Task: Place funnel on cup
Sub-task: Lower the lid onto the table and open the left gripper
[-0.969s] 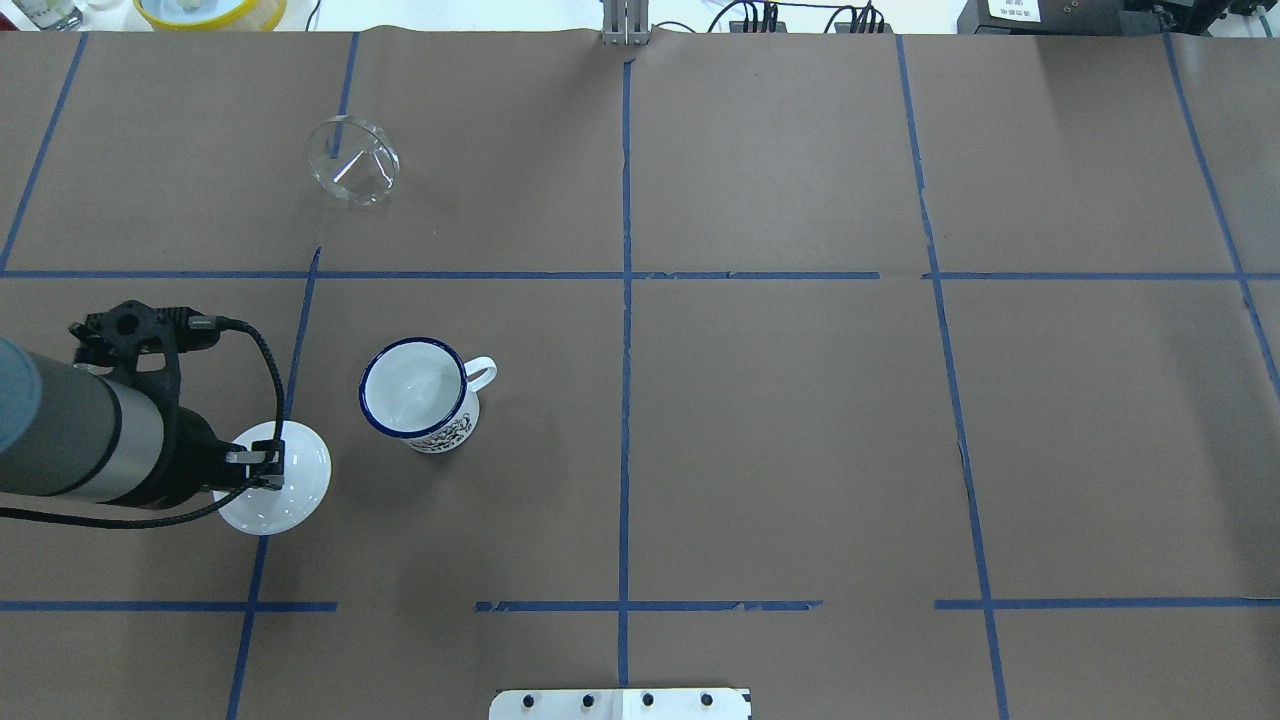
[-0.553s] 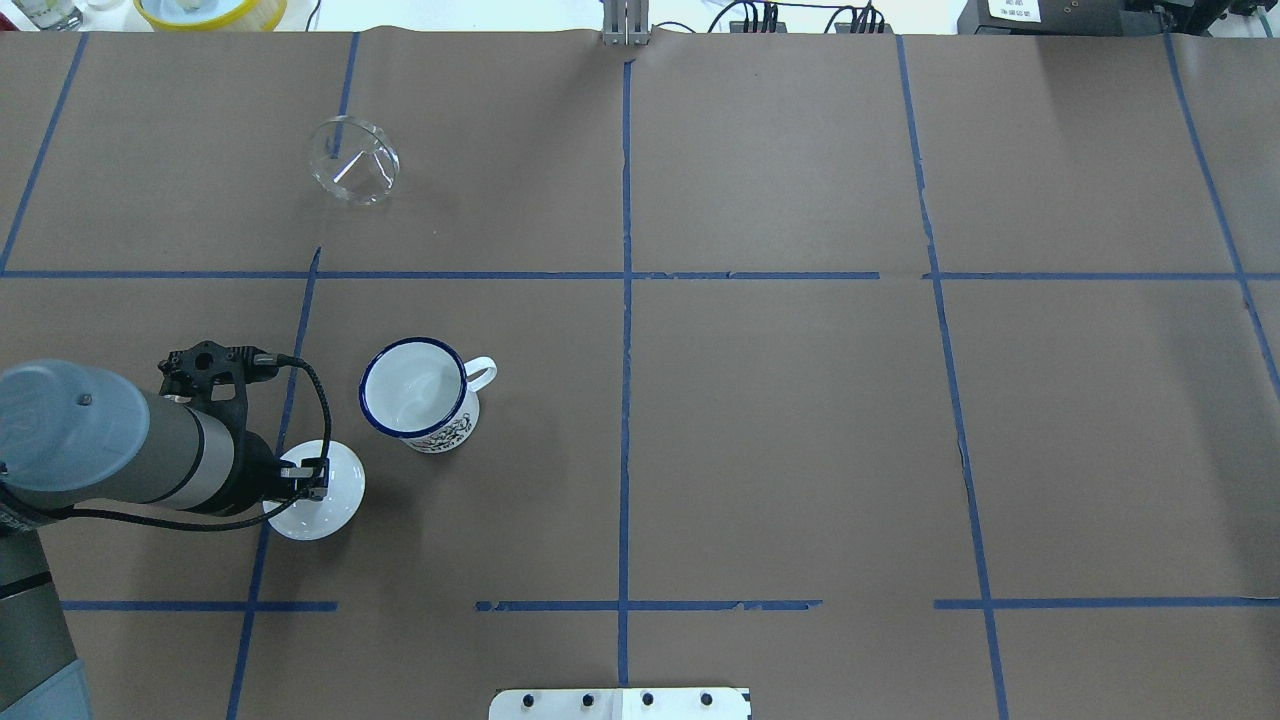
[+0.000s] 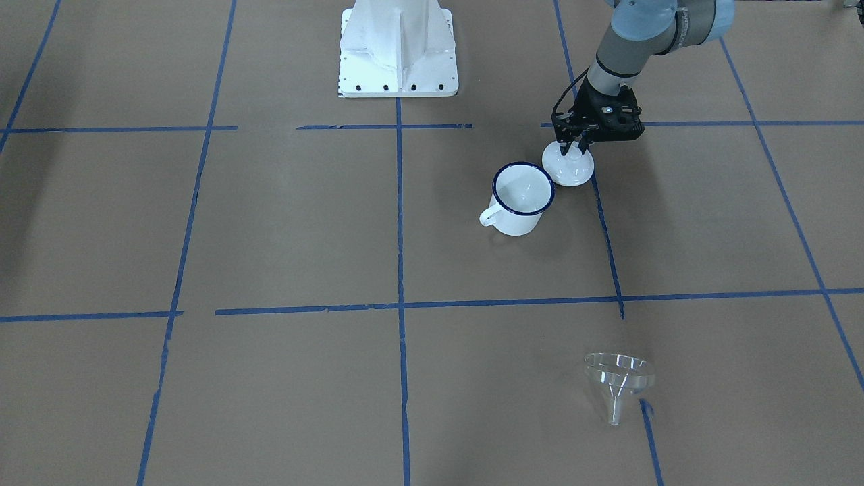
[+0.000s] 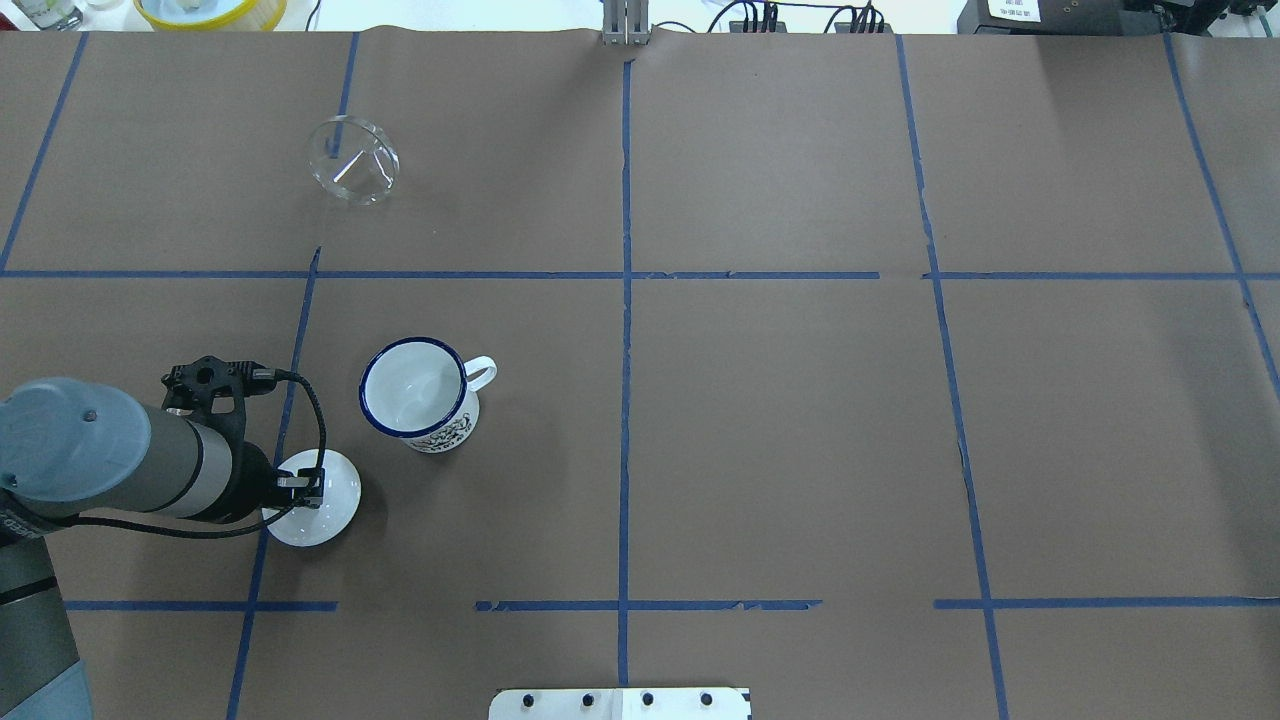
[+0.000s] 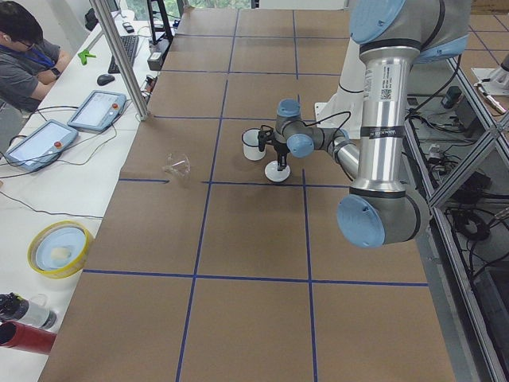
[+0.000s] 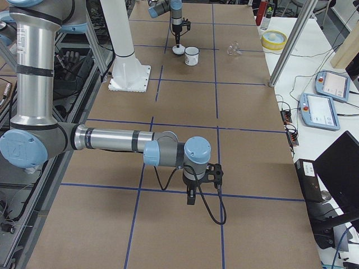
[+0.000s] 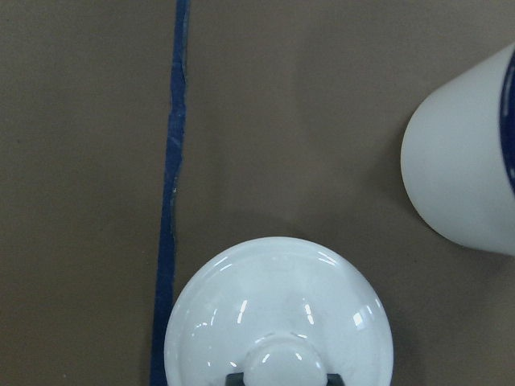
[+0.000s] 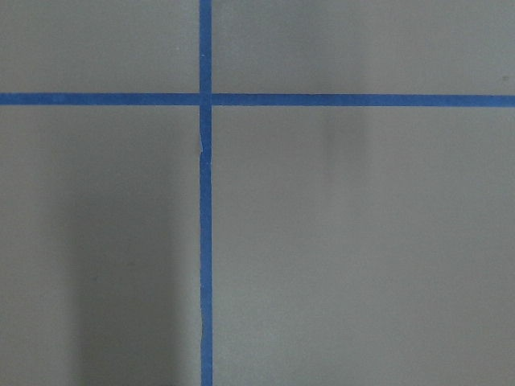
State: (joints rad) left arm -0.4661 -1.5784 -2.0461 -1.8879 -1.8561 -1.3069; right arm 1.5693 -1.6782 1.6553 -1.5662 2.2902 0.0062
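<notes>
The clear funnel point(image 4: 352, 160) stands alone at the far left of the table, also in the front view point(image 3: 617, 378). The white cup point(image 4: 412, 388) with a dark blue rim stands upright and open, handle to the right; it also shows in the front view point(image 3: 521, 199) and the left wrist view point(image 7: 467, 177). My left gripper point(image 4: 305, 484) is shut on the knob of a round white lid point(image 4: 330, 508), low beside the cup and apart from it. My right gripper point(image 6: 191, 200) shows only in the right exterior view, far from these; I cannot tell its state.
The robot's white base plate point(image 3: 398, 47) is at the near edge of the table. A yellow bowl point(image 4: 210, 10) sits beyond the far edge. Blue tape lines point(image 4: 625, 300) mark a grid on the brown paper. Tablets and an operator point(image 5: 24, 56) are beside the far edge.
My left gripper has carried the lid to the right, closer to the cup, and lower toward the table. Cup and funnel have not moved.
</notes>
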